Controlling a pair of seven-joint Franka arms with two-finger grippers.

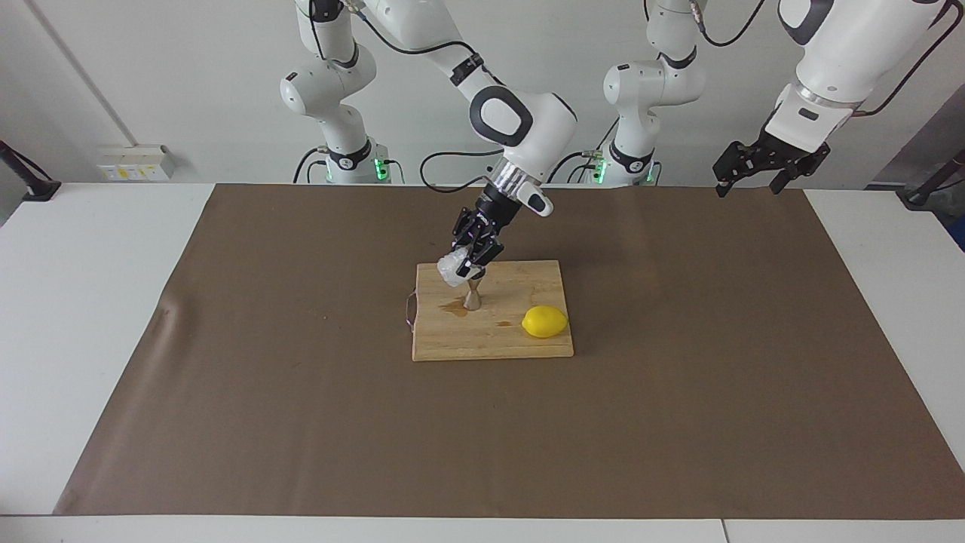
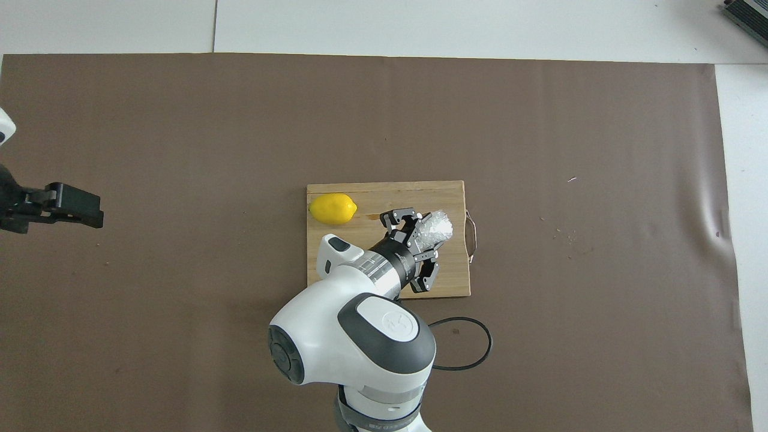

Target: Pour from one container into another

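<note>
Crinkly whitish plastic catches the eye first: the cup (image 1: 451,269) is clamped in the right tool (image 1: 473,260), tipped well over on its side above the wooden cutting board (image 1: 528,343) in the middle of the counter (image 1: 90,317). Directly under the tool stands the metal jigger (image 1: 473,299), upright on the board, with a wet brown patch (image 1: 453,306) on the wood at its foot. The cup's long axis lies close to level, and it sits slightly toward the right arm's end of the counter from the jigger's mouth. I judge that offset is what the pour turns on; some liquid seems to have missed already.

A lemon (image 1: 544,322) rests on the same board, toward the left arm's end, clear of the action.

From the facing view the jigger and the spill are plain; from overhead the right arm's wrist covers the jigger entirely, though that view shows the fingers pinching the cup from both sides.

The left tool (image 1: 754,172) waits high over the left arm's end of the counter, its fingers spread and empty.
</note>
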